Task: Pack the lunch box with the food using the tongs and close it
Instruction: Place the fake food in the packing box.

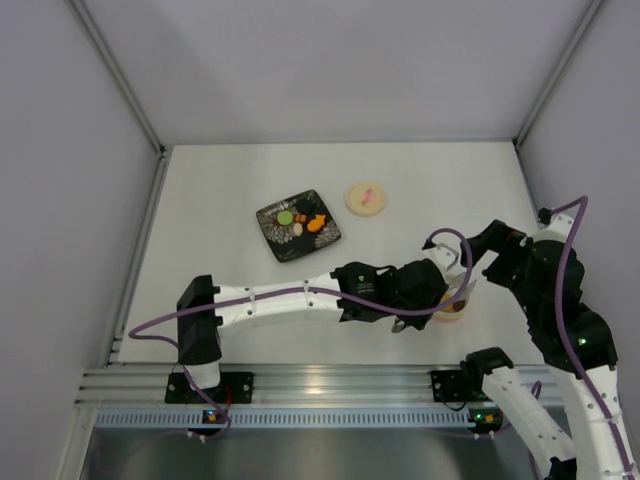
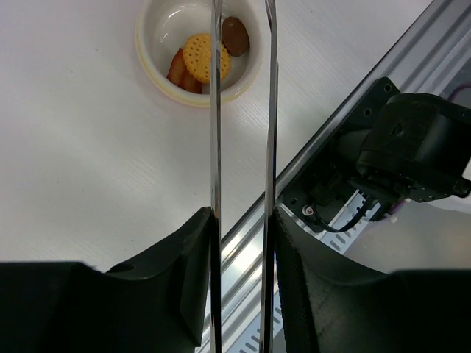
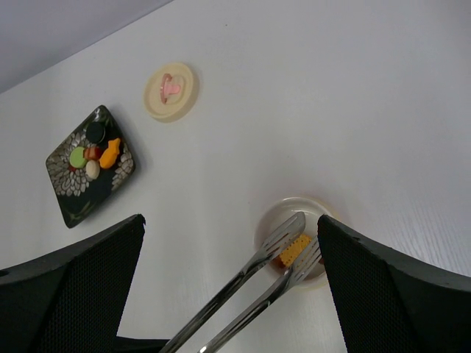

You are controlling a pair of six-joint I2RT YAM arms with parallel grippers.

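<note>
The lunch box (image 2: 158, 70) is a cream round cup on the table, seen too in the top view as the lunch box (image 1: 452, 305) and in the right wrist view as the lunch box (image 3: 274, 220). In it lie a round cracker (image 2: 200, 57), a brown piece (image 2: 235, 35) and a reddish piece (image 2: 177, 68). My left gripper (image 2: 243, 215) is shut on the tongs (image 2: 269, 125). The tong tips (image 3: 291, 234) hang over the box on either side of the cracker. More food (image 1: 300, 220) lies on the dark plate (image 1: 282, 243). The lid (image 1: 366, 197) rests apart. My right gripper (image 3: 229, 218) stands open high above the table.
An aluminium rail (image 1: 320, 382) runs along the table's near edge, with the right arm's black base (image 2: 412, 151) on it. Grey walls (image 1: 70, 200) enclose the table on three sides. The two grippers sit close together at the right front.
</note>
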